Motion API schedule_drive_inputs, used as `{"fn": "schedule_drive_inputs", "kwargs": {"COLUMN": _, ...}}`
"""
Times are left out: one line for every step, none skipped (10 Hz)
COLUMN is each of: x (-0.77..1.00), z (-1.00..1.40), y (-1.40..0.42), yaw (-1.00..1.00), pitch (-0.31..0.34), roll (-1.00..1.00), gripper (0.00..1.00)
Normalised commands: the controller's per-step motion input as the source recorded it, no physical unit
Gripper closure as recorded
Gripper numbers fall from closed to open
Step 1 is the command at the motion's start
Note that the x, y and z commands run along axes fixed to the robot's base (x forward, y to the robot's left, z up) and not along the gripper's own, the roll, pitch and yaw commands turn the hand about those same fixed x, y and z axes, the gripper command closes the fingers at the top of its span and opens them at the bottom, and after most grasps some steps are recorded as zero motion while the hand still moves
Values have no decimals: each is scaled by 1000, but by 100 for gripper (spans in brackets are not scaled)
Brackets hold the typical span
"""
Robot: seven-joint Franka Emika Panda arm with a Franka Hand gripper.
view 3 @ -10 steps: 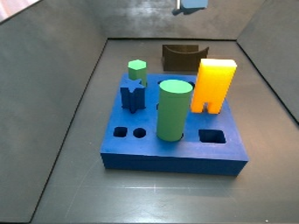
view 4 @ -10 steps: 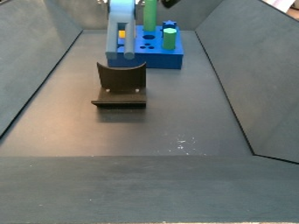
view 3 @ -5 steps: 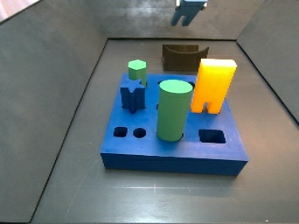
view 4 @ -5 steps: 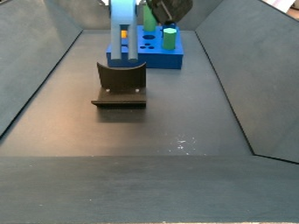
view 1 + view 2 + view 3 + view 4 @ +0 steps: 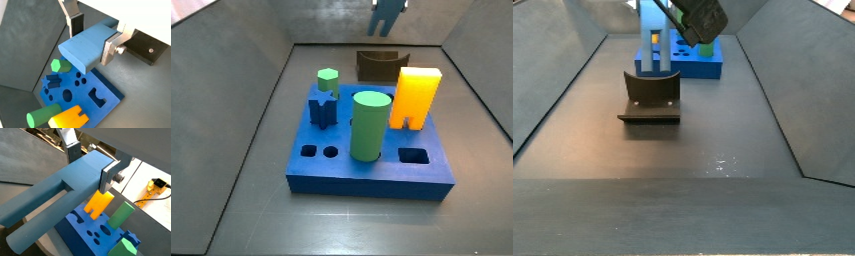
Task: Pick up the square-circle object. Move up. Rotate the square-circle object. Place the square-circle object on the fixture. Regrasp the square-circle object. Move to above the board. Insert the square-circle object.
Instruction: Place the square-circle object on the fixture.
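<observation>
The gripper point(image 5: 93, 34) is up in the air at about twelve o'clock of the scene in a side view, near the back wall, and its two silver fingers point(image 5: 109, 172) are closed on the square-circle object point(image 5: 63, 193), a pale grey-blue peg. In a side view the peg point(image 5: 386, 16) hangs above the fixture point(image 5: 380, 65), which sits at about one o'clock of the board point(image 5: 369, 162); in a side view from the opposite end the peg point(image 5: 652, 40) stands upright over the fixture point(image 5: 649, 97), and whether it touches the notch cannot be told. The peg looks rigid, smooth and fairly light, probably plastic, so it should not bend, but its slick flat faces could slip or twist under a weak pinch. The flat sides of the square end, where the pads sit now, seem the safest hold; the forked round end offers less to squeeze. The board carries a green cylinder point(image 5: 369, 124) and an orange block point(image 5: 416, 96).
</observation>
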Motion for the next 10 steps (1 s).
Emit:
{"fn": "schedule_drive_inputs", "kwargs": {"x": 94, "z": -1000, "y": 126, "yaw": -207, "pitch": -78, "roll": -154, "gripper": 100}}
{"fn": "schedule_drive_inputs", "kwargs": {"x": 117, "z": -1000, "y": 116, "yaw": -146, "pitch": -103, "roll": -148, "gripper": 100}}
{"fn": "schedule_drive_inputs", "kwargs": {"x": 128, "z": -1000, "y": 102, "yaw": -79, "pitch": -118, "roll": -119, "gripper": 100}}
{"fn": "schedule_drive_inputs", "kwargs": {"x": 131, "z": -1000, "y": 95, "yaw": -42, "pitch": -129, "roll": -102, "gripper": 100}}
{"fn": "schedule_drive_inputs", "kwargs": {"x": 119, "z": -908, "y": 80, "yaw": -12, "pitch": -124, "roll": -84, "gripper": 100}}
{"fn": "schedule_drive_inputs", "kwargs": {"x": 101, "z": -721, "y": 58, "yaw": 13, "pitch": -107, "roll": -74, "gripper": 100}}
{"fn": "schedule_drive_inputs", "kwargs": {"x": 86, "z": -482, "y": 35, "yaw": 36, "pitch": -82, "roll": -73, "gripper": 100}}
{"fn": "schedule_drive_inputs", "kwargs": {"x": 81, "z": -316, "y": 26, "yaw": 46, "pitch": -56, "roll": -65, "gripper": 100}}
{"fn": "schedule_drive_inputs", "kwargs": {"x": 80, "z": -203, "y": 19, "yaw": 45, "pitch": -41, "roll": -62, "gripper": 100}}
{"fn": "schedule_drive_inputs", "kwargs": {"x": 0, "z": 0, "y": 0, "yaw": 0, "pitch": 0, "roll": 0, "gripper": 0}}
